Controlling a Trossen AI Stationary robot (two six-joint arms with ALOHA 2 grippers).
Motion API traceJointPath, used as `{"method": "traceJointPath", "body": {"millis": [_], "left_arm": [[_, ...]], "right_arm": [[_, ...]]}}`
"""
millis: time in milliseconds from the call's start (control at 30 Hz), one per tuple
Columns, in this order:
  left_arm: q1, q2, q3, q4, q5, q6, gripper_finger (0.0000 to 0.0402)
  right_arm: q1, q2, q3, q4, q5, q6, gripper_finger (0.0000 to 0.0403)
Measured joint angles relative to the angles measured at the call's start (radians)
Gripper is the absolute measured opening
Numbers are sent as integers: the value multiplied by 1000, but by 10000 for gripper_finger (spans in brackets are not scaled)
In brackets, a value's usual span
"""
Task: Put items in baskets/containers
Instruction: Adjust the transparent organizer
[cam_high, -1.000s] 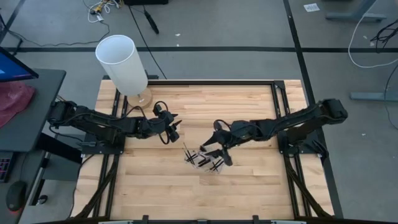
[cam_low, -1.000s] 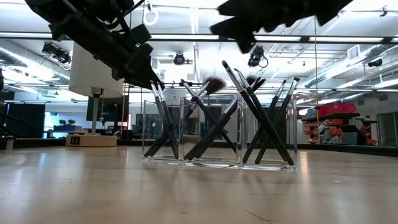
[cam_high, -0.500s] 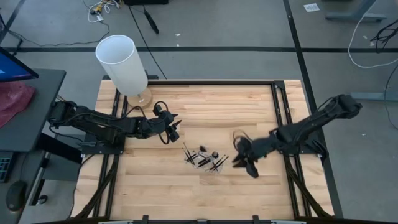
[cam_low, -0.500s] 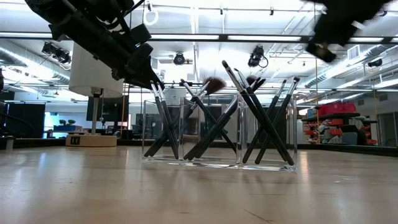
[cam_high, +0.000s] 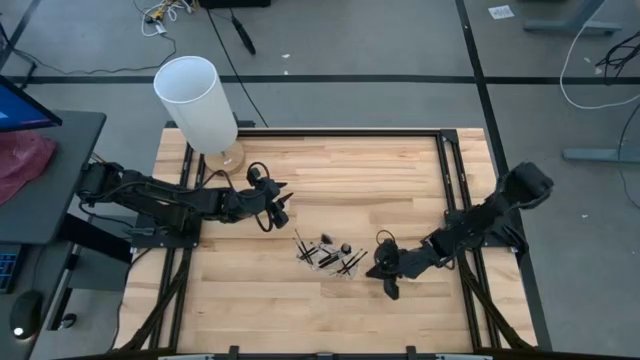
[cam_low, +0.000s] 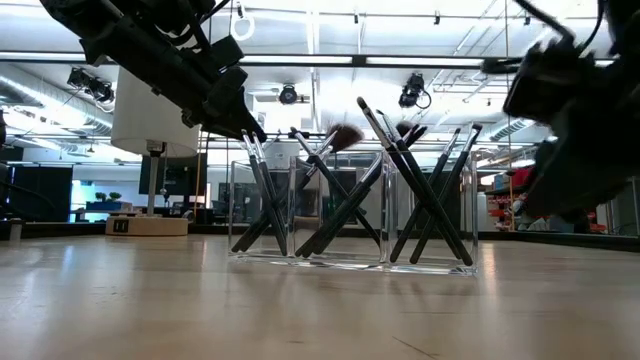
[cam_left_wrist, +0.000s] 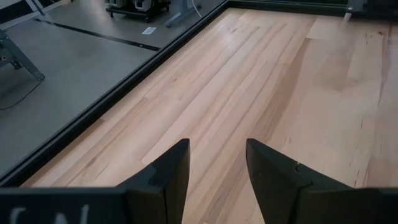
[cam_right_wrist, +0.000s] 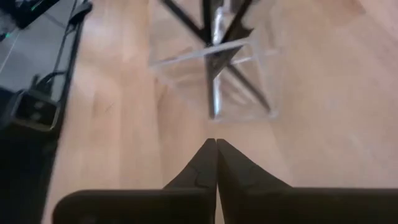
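Several thin black brushes (cam_high: 322, 250) stand leaning and crossed in the compartments of a low clear holder (cam_high: 335, 262) at the table's middle. In the low view their bristle tips (cam_low: 345, 135) stick out above the holder's rim (cam_low: 350, 158). My right gripper (cam_high: 386, 274) is shut and empty, low over the wood just right of the holder. It points at the holder (cam_right_wrist: 211, 74) in the right wrist view. My left gripper (cam_high: 284, 211) hangs open and empty to the holder's far left, over bare wood (cam_left_wrist: 261, 93).
A tall white cylinder (cam_high: 198, 102) on a round wooden base stands at the table's far left corner. A black frame (cam_high: 440, 150) runs around the wooden top. Bare wood (cam_high: 300, 310) lies between the holder and the near edge.
My right gripper has left its place above the holder, gone toward the table's right and near edges and come down close to the wood. Its fingers have shut with nothing between them. The brushes and the holder have stayed put.
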Motion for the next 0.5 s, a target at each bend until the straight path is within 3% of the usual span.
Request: {"method": "traceJointPath", "body": {"millis": [267, 500], "left_arm": [[0, 0, 0, 3, 0, 0, 161], [0, 0, 0, 5, 0, 0, 161]], "right_arm": [[-48, 113, 0, 189, 48, -56, 5], [-112, 115, 0, 194, 85, -112, 3]]}}
